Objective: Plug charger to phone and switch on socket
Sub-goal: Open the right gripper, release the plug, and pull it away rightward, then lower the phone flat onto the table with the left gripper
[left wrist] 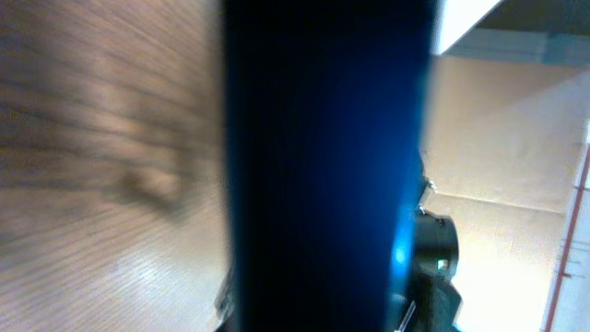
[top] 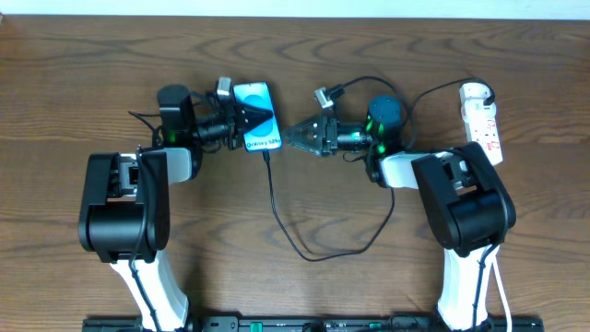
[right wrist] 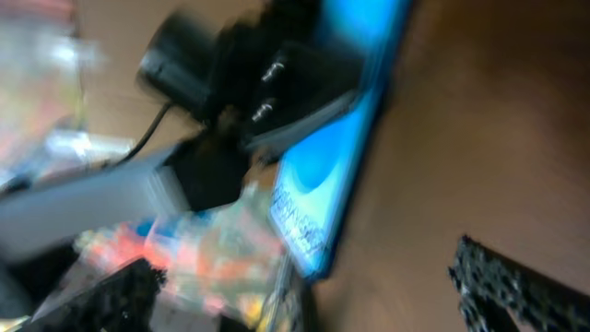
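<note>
Phone: slim flat slab with a black frame and a glossy light-blue screen carrying turquoise rounded shapes and dark lettering. It is face up, a little left of centre above the bench, long axis roughly fore-and-aft and slightly skewed. It is held well off the wood. Bench is dark brown wood with wavy grain and a matte finish. Left gripper reaches in from the phone's left side, forearm low and near level, with its jaws pinching the phone across the upper half of the screen. In the left wrist view the phone fills the middle as a dark blue vertical band, badly blurred. Charger is a thin black cable. One end meets the phone's lower short edge, though whether the tip is fully seated is too small to tell. From there it runs toward the arm bases, loops right and climbs past the right arm. Right gripper lies level and points left at the phone's right edge, just beside it but apart. Its jaws are spread wide and hold nothing; one ribbed black finger shows at the lower right of the blurred right wrist view, with the phone ahead. Socket is a narrow white plastic strip with red markings, at the far right of the bench, well apart from the phone.
</note>
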Available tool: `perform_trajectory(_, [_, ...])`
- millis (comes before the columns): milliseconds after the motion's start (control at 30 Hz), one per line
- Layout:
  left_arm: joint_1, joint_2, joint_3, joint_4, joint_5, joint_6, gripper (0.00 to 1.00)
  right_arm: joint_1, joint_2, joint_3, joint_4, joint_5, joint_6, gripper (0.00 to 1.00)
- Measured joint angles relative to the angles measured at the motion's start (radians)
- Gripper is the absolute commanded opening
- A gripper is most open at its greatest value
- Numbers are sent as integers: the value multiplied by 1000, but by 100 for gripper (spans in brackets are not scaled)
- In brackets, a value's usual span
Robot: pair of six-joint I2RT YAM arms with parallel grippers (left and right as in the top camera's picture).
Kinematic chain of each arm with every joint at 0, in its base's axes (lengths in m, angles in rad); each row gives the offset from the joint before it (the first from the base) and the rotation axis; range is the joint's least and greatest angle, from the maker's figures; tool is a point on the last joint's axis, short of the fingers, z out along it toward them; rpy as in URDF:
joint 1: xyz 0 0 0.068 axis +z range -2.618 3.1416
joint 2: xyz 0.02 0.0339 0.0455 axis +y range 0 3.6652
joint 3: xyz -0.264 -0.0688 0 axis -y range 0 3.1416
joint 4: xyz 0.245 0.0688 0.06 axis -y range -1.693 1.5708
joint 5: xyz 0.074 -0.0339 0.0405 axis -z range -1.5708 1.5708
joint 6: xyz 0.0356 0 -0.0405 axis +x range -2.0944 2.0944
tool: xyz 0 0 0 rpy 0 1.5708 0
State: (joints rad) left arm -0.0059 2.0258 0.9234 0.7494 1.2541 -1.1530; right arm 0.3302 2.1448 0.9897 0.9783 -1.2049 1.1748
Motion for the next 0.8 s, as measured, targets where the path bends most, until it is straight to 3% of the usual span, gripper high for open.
perform_trajectory(267, [-37, 0, 17, -271, -82, 212, 7, -67, 0, -3, -53, 77, -128, 99])
perform_trajectory(400, [-36, 0, 60, -414, -136, 341, 7, -96, -17, -2, -180, 117, -195, 99])
perform_trajectory(633, [-36, 0, 100, -439, -199, 500, 7, -105, -75, -1, -496, 238, -381, 99])
perform_trajectory(800, [-36, 35, 114, -438, -232, 543, 7, -106, -134, -2, -624, 326, -497, 99])
